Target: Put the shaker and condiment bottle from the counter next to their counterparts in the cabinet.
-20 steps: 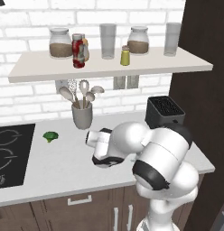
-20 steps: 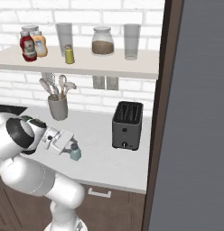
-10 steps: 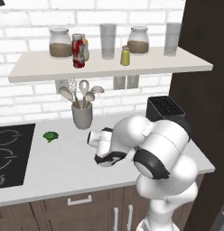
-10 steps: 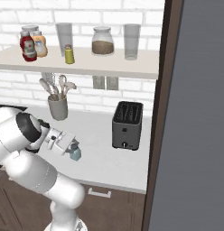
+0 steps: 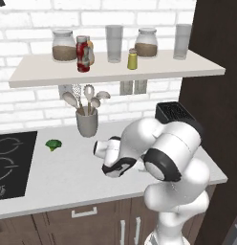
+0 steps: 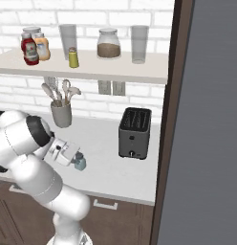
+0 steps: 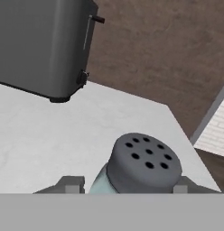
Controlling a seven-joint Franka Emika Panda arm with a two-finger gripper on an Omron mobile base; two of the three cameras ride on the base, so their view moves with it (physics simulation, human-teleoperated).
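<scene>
Since a second ago the arm is moving its gripper in around the shaker (image 6: 80,161); in the left view the red bottle (image 5: 82,53) is already sitting on the shelf (image 5: 115,72) by the orange bottle (image 5: 90,51); in the right view the gripper (image 6: 76,160) has its open fingers around the shaker on the counter (image 6: 106,165), so the shaker step is going on; next it needs lifting up beside the yellow shaker (image 6: 72,58); in the hand view the shaker's holed cap (image 7: 144,163) is pointing toward the camera, its long side lying along the fingers.
</scene>
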